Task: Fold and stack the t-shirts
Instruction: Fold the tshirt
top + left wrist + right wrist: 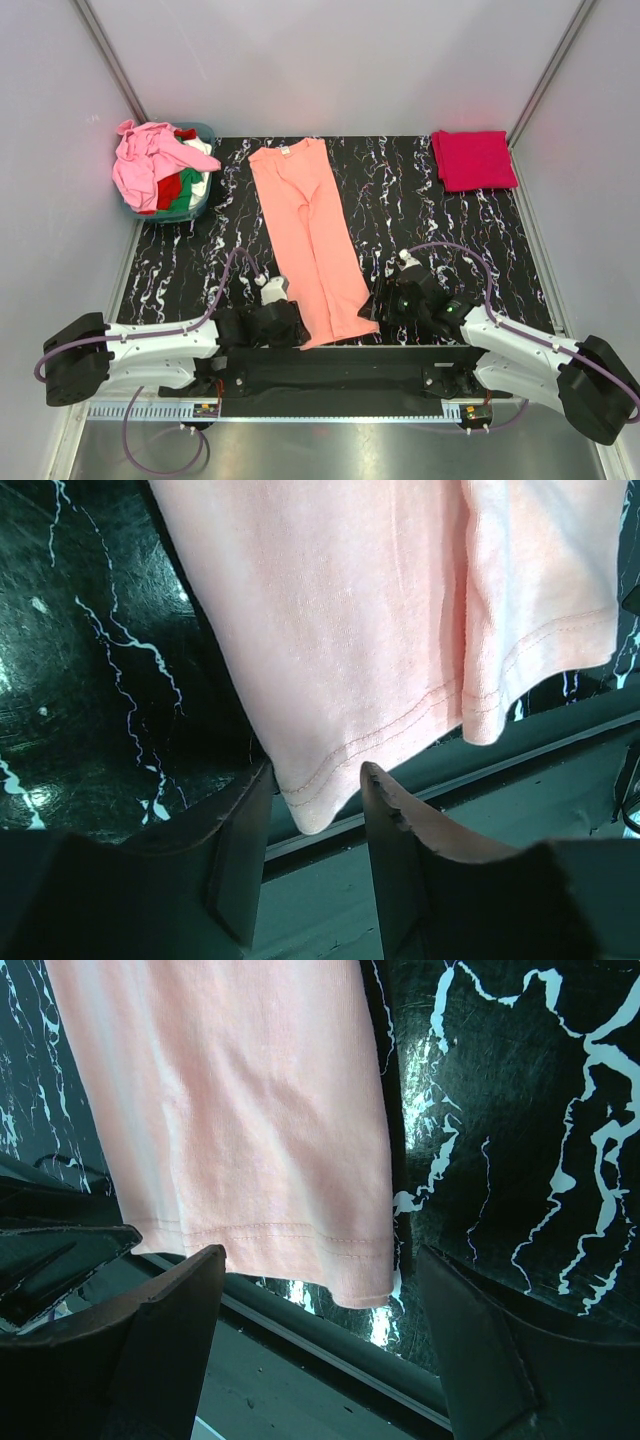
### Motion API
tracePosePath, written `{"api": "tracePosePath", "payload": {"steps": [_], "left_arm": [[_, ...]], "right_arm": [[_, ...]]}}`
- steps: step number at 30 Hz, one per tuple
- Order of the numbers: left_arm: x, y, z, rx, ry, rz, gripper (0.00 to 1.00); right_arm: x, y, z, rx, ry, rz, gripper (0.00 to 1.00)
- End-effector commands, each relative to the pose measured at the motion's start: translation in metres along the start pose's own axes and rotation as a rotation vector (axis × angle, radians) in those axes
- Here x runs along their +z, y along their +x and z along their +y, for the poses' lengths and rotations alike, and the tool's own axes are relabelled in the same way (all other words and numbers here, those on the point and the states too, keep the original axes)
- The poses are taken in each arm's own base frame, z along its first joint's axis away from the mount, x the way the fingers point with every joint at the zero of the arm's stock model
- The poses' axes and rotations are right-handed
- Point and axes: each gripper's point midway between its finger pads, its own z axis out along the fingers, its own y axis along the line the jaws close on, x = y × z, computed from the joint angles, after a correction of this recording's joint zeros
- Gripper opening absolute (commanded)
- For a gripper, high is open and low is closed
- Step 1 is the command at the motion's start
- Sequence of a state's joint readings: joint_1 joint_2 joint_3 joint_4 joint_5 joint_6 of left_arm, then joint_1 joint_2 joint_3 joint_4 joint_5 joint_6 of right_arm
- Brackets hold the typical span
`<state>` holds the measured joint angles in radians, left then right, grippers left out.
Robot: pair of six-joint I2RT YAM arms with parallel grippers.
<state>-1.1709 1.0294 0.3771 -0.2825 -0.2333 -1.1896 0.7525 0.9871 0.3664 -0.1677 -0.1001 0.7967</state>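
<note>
dark fingers (238,865) of the left pincer (318,840) fill the bottom of the left wrist view, spread apart. the near left corner of the salmon-orange t-shirt (380,630) sits in the gap between their tips; whether the cloth touches either finger i cannot tell. the stitched hem runs off to this pincer's right, past the near edge of the black marbled surface (90,680).

in the right wrist view the right pincer (320,1330) stands wide open, its fingers (165,1345) well apart. the other hem corner of the same t-shirt (220,1110) lies just ahead of the gap, toward its right side, and neither finger grips it.

from above, the left pincer (292,325) and right pincer (380,308) sit on either side of the hem, facing each other across it. the salmon-orange t-shirt (305,230) lies flat as a long narrow strip with its sides folded in, hem between the pincers and collar far ahead of them.

far ahead of the right pincer and off to its right, a crimson-pink t-shirt (473,158) lies folded in a flat rectangle at the corner of the surface (430,230). far ahead of the left pincer and to its left sits a teal tub (198,211) heaped with a light pink shirt (148,160), with red cloth (168,192), green cloth (187,192) and white cloth (203,165) under it.
</note>
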Motion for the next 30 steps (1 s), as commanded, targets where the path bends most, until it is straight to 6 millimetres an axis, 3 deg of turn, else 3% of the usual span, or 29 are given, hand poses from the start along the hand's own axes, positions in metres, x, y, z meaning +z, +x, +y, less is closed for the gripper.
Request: {"api": "tracePosePath", "payload": {"steps": [1,4,7,8,10,13,17,22,26,30], "left_arm": [[-0.001,-0.006,-0.013,-0.028,0.053,-0.025,0.43],[-0.001,-0.004,-0.011,-0.034,0.055,-0.021,0.38],[-0.001,-0.003,-0.011,-0.035,0.062,-0.023,0.23],[-0.001,-0.004,-0.012,-0.035,0.062,-0.025,0.14],[0.000,-0.004,-0.011,-0.034,0.055,-0.027,0.06],[0.000,-0.005,-0.009,-0.032,0.045,-0.029,0.03],[0.001,-0.004,-0.009,-0.030,0.038,-0.026,0.03],[0.000,-0.005,-0.006,-0.032,0.030,-0.030,0.03],[-0.002,-0.006,-0.004,-0.034,0.029,-0.037,0.03],[-0.003,-0.006,-0.004,-0.036,0.031,-0.041,0.03]], "right_arm": [[-0.004,-0.018,0.021,-0.021,-0.067,-0.046,0.84],[-0.004,-0.017,0.022,-0.021,-0.068,-0.043,0.83],[-0.004,-0.017,0.022,-0.020,-0.069,-0.044,0.77],[-0.004,-0.017,0.022,-0.016,-0.068,-0.041,0.74],[-0.003,-0.016,0.020,-0.001,-0.056,-0.034,0.66],[0.001,-0.014,0.017,0.008,-0.030,-0.013,0.56],[0.012,-0.006,0.013,0.011,0.005,0.051,0.49],[0.012,-0.004,0.009,0.022,0.042,0.073,0.50],[-0.008,-0.016,0.005,0.057,0.042,-0.044,0.52],[-0.020,-0.013,-0.012,0.138,0.105,-0.080,0.58]]}}
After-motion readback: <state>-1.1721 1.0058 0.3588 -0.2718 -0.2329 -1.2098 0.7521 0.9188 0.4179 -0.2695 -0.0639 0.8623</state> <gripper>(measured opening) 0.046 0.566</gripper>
